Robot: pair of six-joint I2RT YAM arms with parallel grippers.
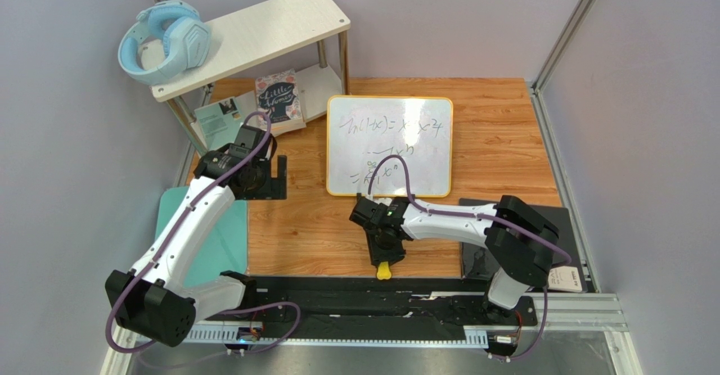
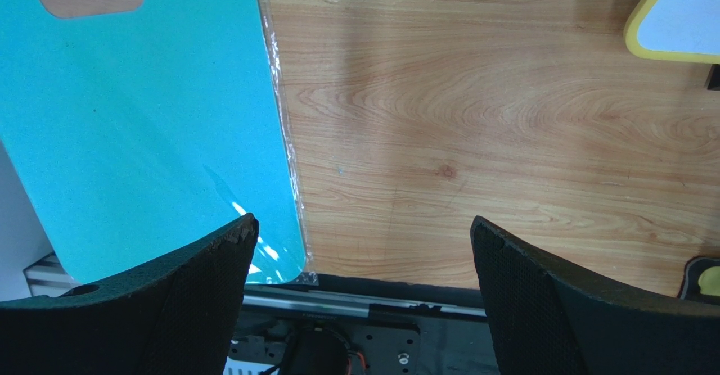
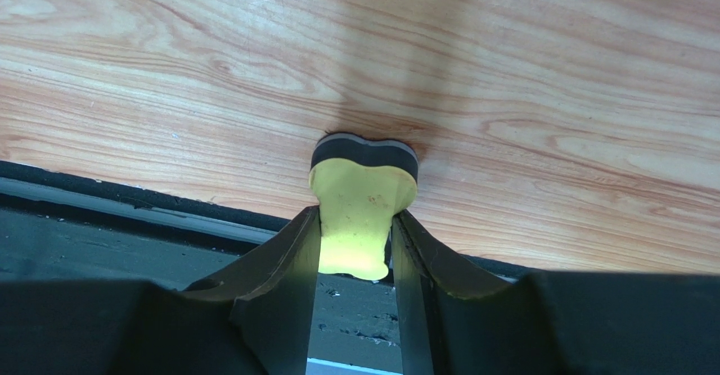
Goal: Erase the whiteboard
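Note:
The whiteboard (image 1: 389,146) lies on the wooden table at the middle back, yellow-framed, with dark handwritten math marks on it. One of its corners shows in the left wrist view (image 2: 676,17). My right gripper (image 1: 384,257) (image 3: 355,223) is shut on a yellow eraser (image 1: 384,270) (image 3: 363,189) with a dark felt pad. It holds the eraser near the table's front edge, well short of the board. My left gripper (image 1: 269,181) (image 2: 362,223) is open and empty, left of the board.
A teal mat (image 1: 215,240) (image 2: 144,122) lies at front left. A pale wooden shelf (image 1: 253,38) with blue headphones (image 1: 165,42) stands back left, a book (image 1: 279,101) beneath it. A black mat (image 1: 558,223) lies right. A black rail (image 1: 363,295) runs along the front.

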